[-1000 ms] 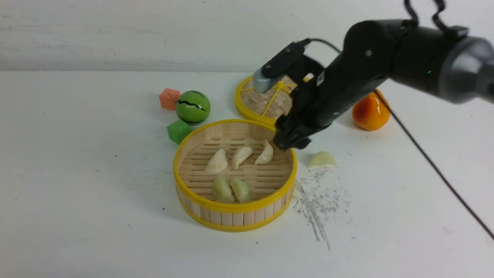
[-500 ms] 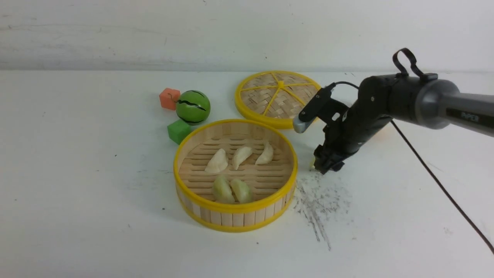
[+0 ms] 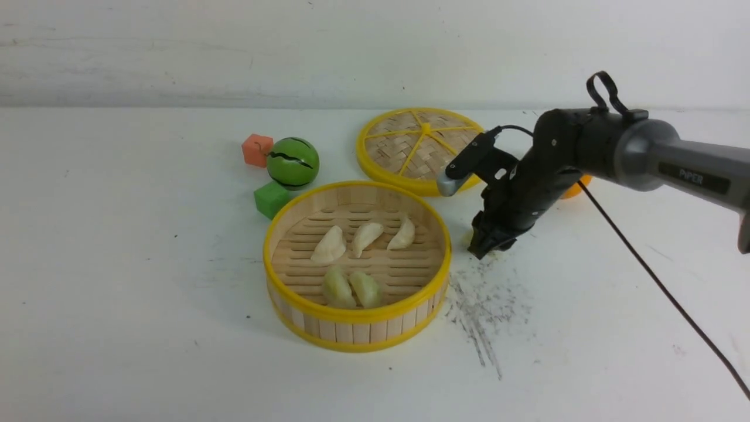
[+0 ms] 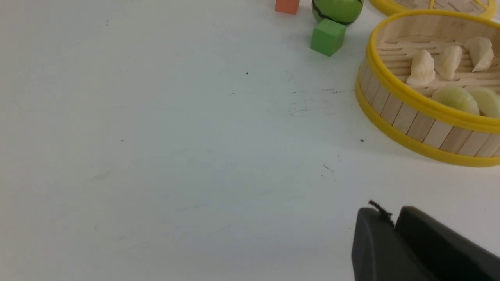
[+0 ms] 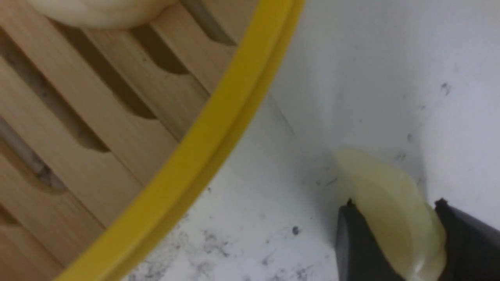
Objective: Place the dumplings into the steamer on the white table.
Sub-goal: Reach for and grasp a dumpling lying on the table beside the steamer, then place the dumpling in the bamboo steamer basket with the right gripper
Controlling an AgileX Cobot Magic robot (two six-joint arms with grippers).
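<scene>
The loose dumpling lies on the white table, a smooth pale yellowish crescent with a waxy sheen. It sits right between the fingers of the right gripper. The two black pads stand partly closed, one pressed against each flank of the dumpling, so the jaws grip it while it rests on the tabletop.

Just beside those jaws, on the robot's left, stands the steamer: a round, shallow bamboo basket with a slatted floor, a wall of upright wooden strips and glossy yellow rims. Inside it three cream dumplings lie in a row with pleated edges. Two greenish dumplings lie side by side, nearer the robot.

On the near side of the jaws the table carries a patch of dark grey scratch marks. Beyond the jaws, farther from the robot, lies the flat woven lid with a yellow rim and spokes. A bit of an orange fruit peeks from behind the arm.

Well off to the jaws' left, past the basket, are a green striped ball, an orange cube and a green cube.

The left gripper hangs over bare table, well apart from everything. Its dark jaws are closed together, with nothing between them.
</scene>
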